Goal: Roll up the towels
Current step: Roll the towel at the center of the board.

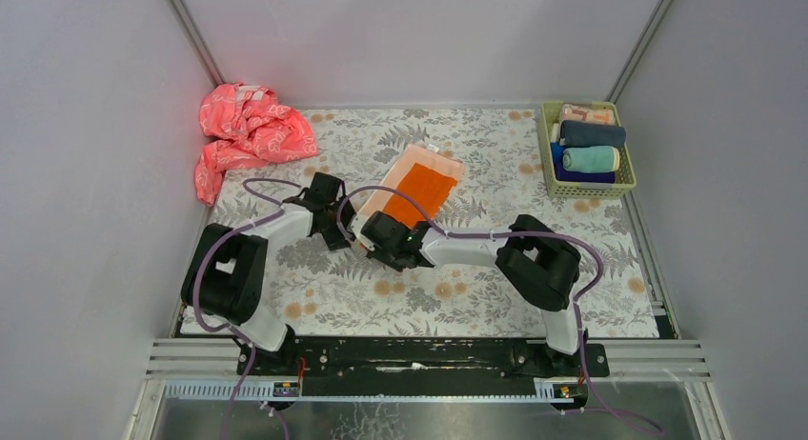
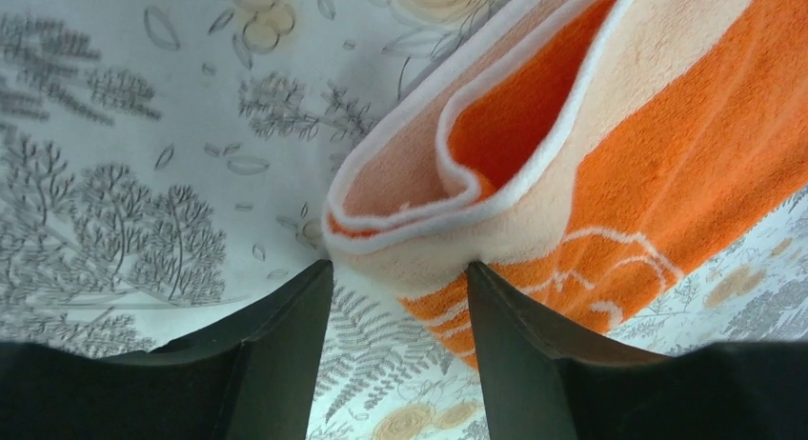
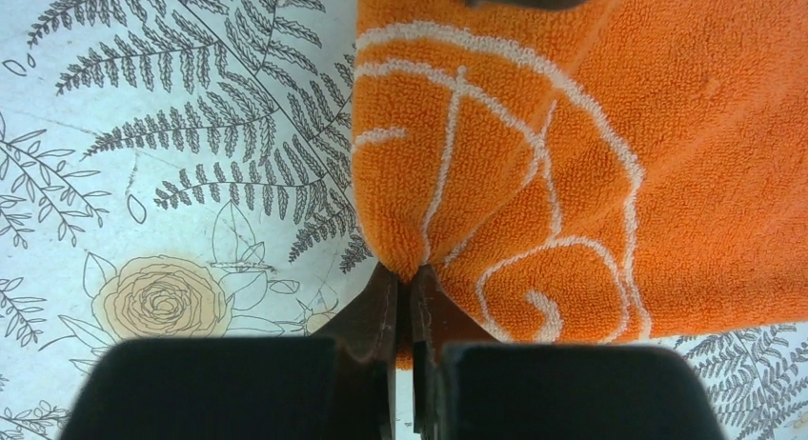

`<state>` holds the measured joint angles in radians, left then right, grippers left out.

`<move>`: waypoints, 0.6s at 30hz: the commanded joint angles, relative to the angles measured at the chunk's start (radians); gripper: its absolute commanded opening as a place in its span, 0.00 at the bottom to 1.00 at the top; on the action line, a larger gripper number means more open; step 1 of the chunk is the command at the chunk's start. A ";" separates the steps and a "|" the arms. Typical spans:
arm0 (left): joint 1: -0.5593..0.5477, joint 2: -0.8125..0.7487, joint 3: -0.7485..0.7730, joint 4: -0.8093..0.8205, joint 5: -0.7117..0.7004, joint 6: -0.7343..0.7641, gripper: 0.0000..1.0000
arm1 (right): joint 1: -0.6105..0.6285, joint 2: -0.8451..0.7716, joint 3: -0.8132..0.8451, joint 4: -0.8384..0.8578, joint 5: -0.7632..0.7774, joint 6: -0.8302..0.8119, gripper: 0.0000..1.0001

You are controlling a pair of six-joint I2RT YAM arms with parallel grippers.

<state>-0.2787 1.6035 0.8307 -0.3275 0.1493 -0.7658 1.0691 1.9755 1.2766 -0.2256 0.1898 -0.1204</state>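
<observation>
An orange and pale peach towel (image 1: pixel 419 188) with white swirls lies slantwise on the floral table. Its near end is folded over, so the layered peach edge (image 2: pixel 419 221) shows in the left wrist view. My left gripper (image 2: pixel 398 267) stands open at that folded corner, with the cloth just beyond its fingertips. My right gripper (image 3: pixel 405 273) is shut on a pinch of the towel's orange near edge (image 3: pixel 495 173). From above, the left gripper (image 1: pixel 345 226) and the right gripper (image 1: pixel 373 229) sit side by side at the towel's near end. A rolled mint-teal towel (image 1: pixel 591 159) lies in the basket.
A pale green basket (image 1: pixel 547 150) at the back right holds several rolled towels. A crumpled pink patterned cloth (image 1: pixel 248 130) lies in the back left corner against the wall. Grey walls enclose the table on three sides.
</observation>
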 commanded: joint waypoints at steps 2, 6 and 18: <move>0.013 -0.117 -0.079 -0.074 -0.040 -0.035 0.57 | -0.024 -0.017 -0.020 -0.014 -0.212 0.087 0.00; 0.024 -0.223 -0.125 -0.071 -0.012 -0.093 0.63 | -0.094 -0.062 -0.054 0.070 -0.388 0.174 0.00; 0.034 -0.219 -0.196 0.116 0.152 -0.256 0.65 | -0.169 -0.088 -0.140 0.220 -0.584 0.287 0.00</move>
<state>-0.2478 1.3514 0.6346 -0.3344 0.2192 -0.9493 0.8936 1.9129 1.1511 -0.0456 -0.3027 0.1200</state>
